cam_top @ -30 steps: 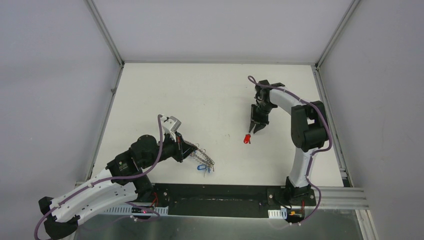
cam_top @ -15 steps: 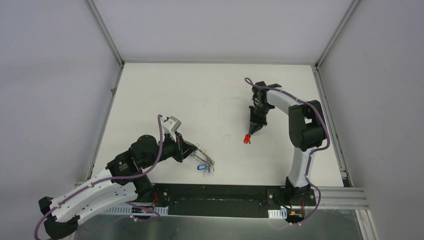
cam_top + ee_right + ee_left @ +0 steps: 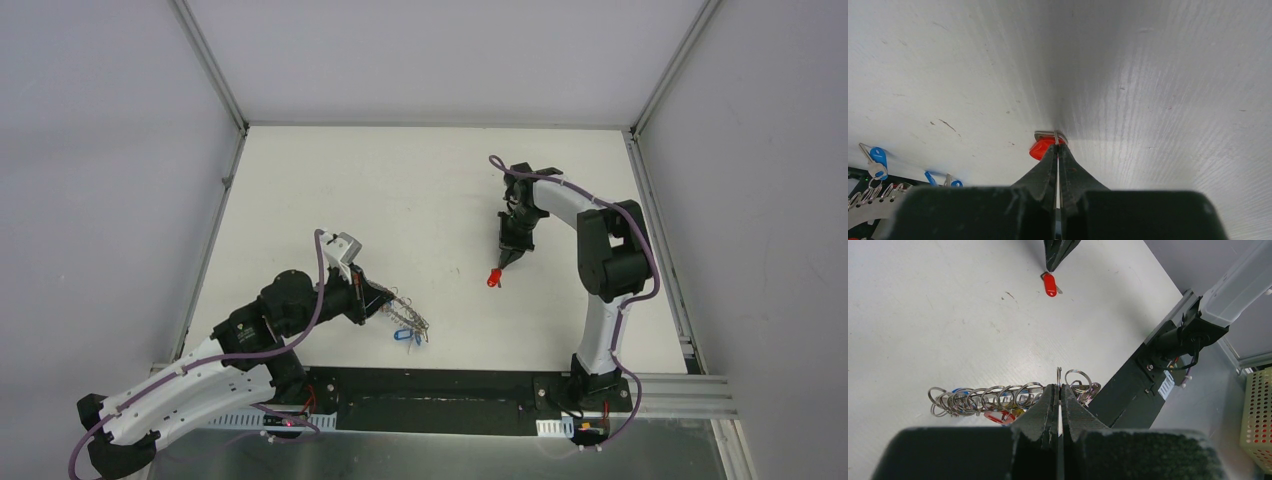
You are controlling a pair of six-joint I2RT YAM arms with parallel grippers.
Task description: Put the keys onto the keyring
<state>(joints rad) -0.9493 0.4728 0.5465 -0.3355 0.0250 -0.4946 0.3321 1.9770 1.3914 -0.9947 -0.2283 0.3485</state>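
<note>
While the left gripper (image 3: 1059,390) clamps the keyring (image 3: 408,317) at the near left, the right gripper (image 3: 1057,147) pinches the red-tagged key (image 3: 1039,148) farther right.

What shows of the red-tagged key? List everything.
The red-tagged key is a small oval tag of glossy red plastic with a thin grey metal loop at one end and a sliver of metal beside it. It lies flat on the white table, apart from the keyring. The right tool, shut, has its tips at the loop; whether they pinch it cannot be told.
</note>
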